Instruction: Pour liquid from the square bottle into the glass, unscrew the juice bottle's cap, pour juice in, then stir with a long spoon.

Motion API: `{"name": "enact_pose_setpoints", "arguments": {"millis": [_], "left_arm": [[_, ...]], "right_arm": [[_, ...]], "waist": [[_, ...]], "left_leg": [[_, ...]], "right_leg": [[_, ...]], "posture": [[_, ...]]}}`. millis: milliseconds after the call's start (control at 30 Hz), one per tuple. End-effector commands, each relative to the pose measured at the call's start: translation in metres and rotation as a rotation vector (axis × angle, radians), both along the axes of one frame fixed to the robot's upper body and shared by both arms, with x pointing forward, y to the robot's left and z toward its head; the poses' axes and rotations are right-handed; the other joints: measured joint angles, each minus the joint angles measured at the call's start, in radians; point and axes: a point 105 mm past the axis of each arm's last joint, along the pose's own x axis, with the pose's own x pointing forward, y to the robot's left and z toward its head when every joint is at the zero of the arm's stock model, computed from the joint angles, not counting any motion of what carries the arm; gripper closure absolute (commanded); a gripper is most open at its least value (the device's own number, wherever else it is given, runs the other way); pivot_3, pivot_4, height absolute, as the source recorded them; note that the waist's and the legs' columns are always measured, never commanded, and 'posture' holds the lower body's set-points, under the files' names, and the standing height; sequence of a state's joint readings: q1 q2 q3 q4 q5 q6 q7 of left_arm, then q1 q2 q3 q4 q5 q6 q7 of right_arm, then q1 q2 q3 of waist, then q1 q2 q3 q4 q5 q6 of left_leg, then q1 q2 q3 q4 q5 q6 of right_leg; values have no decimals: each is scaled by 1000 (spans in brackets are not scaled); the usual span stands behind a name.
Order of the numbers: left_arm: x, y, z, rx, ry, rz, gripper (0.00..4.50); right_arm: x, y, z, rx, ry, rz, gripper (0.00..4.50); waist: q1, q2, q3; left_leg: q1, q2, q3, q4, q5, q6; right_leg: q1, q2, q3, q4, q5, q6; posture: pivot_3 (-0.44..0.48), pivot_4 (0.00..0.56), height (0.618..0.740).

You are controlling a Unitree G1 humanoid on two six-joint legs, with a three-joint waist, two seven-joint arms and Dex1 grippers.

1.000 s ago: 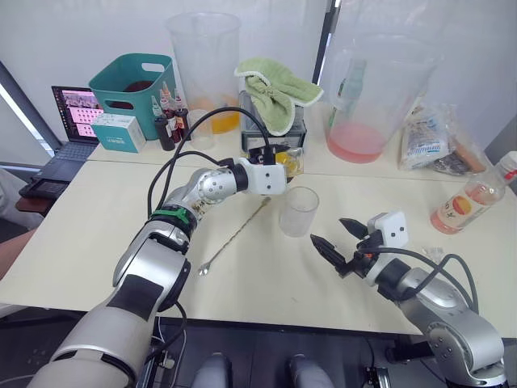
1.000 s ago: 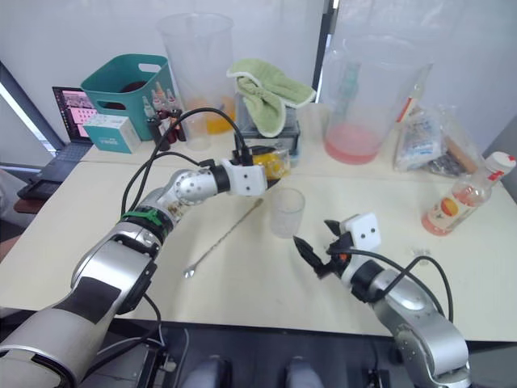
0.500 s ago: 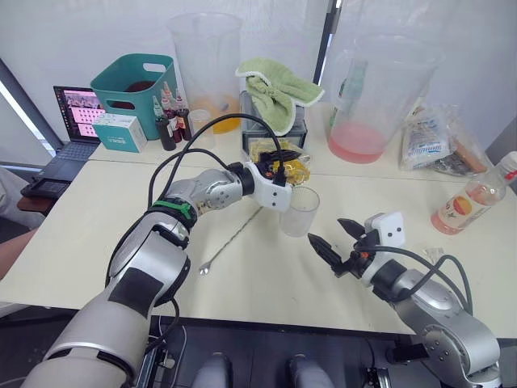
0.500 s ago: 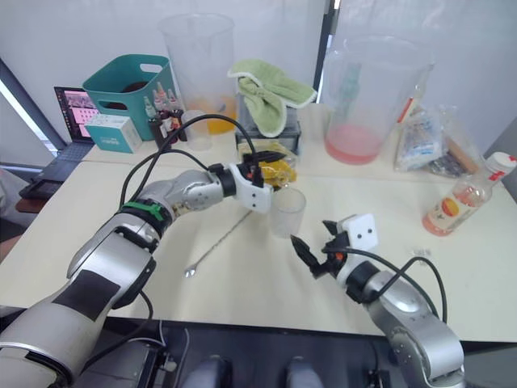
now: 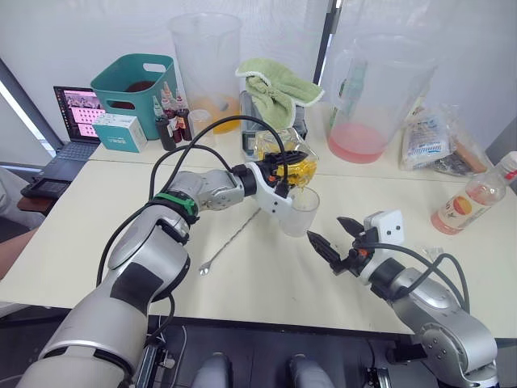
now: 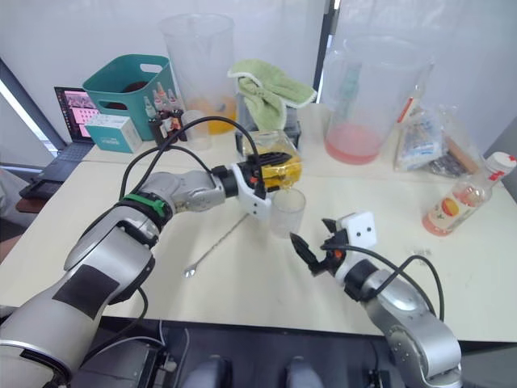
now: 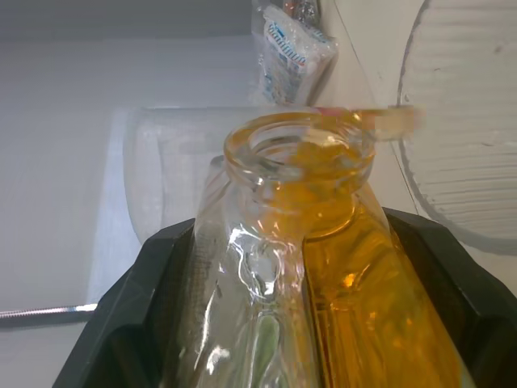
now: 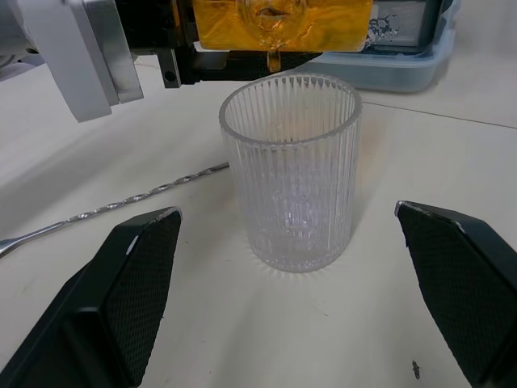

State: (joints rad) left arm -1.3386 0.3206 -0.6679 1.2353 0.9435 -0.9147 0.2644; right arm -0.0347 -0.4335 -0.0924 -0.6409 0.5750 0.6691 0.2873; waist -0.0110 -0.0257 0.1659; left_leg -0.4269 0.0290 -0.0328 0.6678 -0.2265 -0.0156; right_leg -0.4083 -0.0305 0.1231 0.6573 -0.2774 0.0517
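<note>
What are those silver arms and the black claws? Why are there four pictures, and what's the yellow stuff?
They are a robot's two arms. Two pictures come from cameras in its head, and two from cameras on its wrists, looking along the claws. The left gripper is shut on the square bottle of yellow liquid, tipped over the ribbed glass on the table. The right gripper waits open to the right of the glass, not touching it. A long spoon lies flat beside the glass. The juice bottle stands far to the right with its cap on.
</note>
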Motion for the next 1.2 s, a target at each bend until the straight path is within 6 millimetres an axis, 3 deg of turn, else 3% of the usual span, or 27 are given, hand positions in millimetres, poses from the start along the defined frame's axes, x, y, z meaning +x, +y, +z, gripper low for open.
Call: {"name": "enact_pose_setpoints", "arguments": {"millis": [33,600,1033,1200], "left_arm": [[-5,-11,46,-91,-129,-52,1646],[-2,-10,47,-98,-144,-32,1646],[4,-5,43,-206,79,20,1646],[11,4,47,-334,256,51,1646]], "right_arm": [[-5,5,17,13,-65,24,0],[-8,5,16,13,-63,24,0],[-5,3,15,8,-60,17,0],[-2,2,16,5,-66,12,0]], "waist": [[0,0,0],[0,0,0],[-1,0,0],[-1,0,0]], "left_leg": [[0,0,0,0,0,0],[0,0,0,0,0,0],[0,0,0,1,1,-1],[0,0,0,1,1,-1]], "right_leg": [[0,0,0,0,0,0],[0,0,0,5,0,0],[0,0,0,6,0,0],[0,0,0,6,0,0]], "posture": [[0,150,740],[0,150,740],[0,150,740],[0,150,740]]}}
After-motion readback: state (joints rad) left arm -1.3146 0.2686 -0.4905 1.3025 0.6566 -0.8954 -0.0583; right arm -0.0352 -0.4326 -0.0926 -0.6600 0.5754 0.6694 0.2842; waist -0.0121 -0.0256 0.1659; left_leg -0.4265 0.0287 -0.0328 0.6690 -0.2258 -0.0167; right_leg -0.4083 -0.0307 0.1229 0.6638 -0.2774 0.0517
